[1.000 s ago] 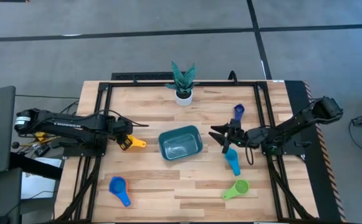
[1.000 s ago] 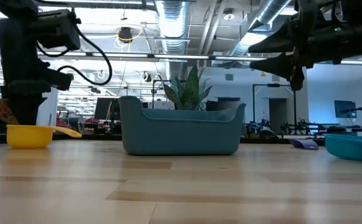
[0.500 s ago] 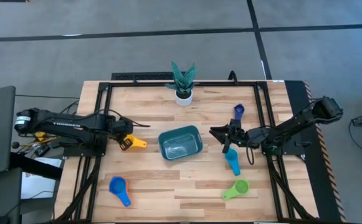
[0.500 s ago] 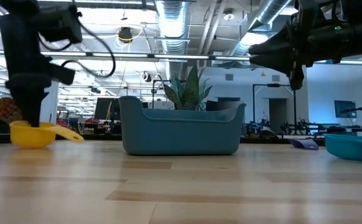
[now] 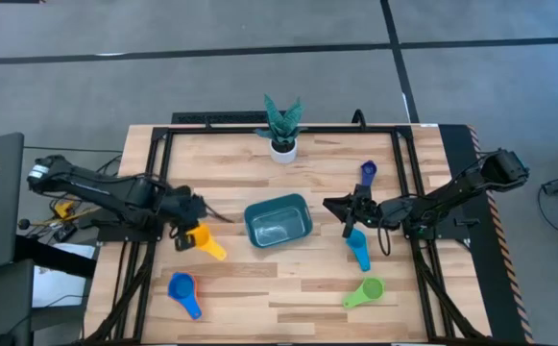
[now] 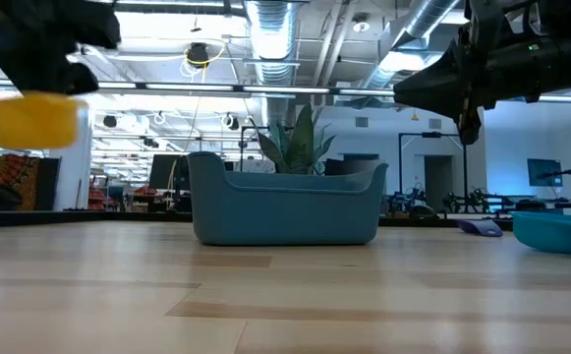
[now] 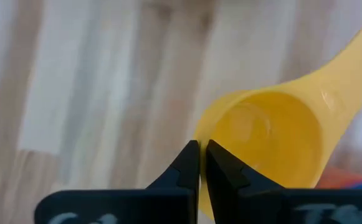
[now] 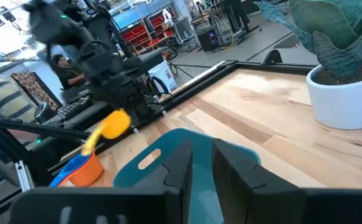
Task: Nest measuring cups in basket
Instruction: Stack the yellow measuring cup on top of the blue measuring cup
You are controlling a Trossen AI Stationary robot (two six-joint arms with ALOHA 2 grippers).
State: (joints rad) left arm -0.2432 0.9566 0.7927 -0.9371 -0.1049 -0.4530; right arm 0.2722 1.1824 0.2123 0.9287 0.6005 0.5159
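My left gripper (image 5: pixel 186 235) is shut on a yellow measuring cup (image 5: pixel 205 244), held high above the table (image 6: pixel 31 119) to the left of the teal basket (image 5: pixel 279 221). The basket stands on its flat base mid-table (image 6: pixel 285 206). My right gripper (image 5: pixel 340 209) hovers right of the basket, well above the wood (image 6: pixel 459 90). A narrow gap remains between its fingers (image 8: pixel 202 163) and nothing is in it. A light blue cup (image 5: pixel 358 250) lies under the right arm. A dark blue cup (image 5: pixel 368 173), a green cup (image 5: pixel 365 291) and a blue cup (image 5: pixel 184 292) lie on the table. My left gripper pinches the yellow cup's rim (image 7: pixel 200 138) on the side opposite the handle (image 7: pixel 350 57), one finger inside the bowl and one outside. The cup is lifted clear of the table, its mouth roughly level and its handle pointing away from the gripper.
A white pot with a green plant (image 5: pixel 282 130) stands at the far edge. An orange cup (image 8: pixel 85 170) sits with the blue one near the table's front left. Black frame rails (image 5: pixel 154 192) run along both sides. A person (image 8: pixel 60 63) shows beyond the table.
My left gripper has shut on the yellow cup's rim and risen, carrying it a little toward the near edge. The cup has gone from resting on the table to hanging well clear. My right gripper's fingers have drawn closer together while it stayed in place.
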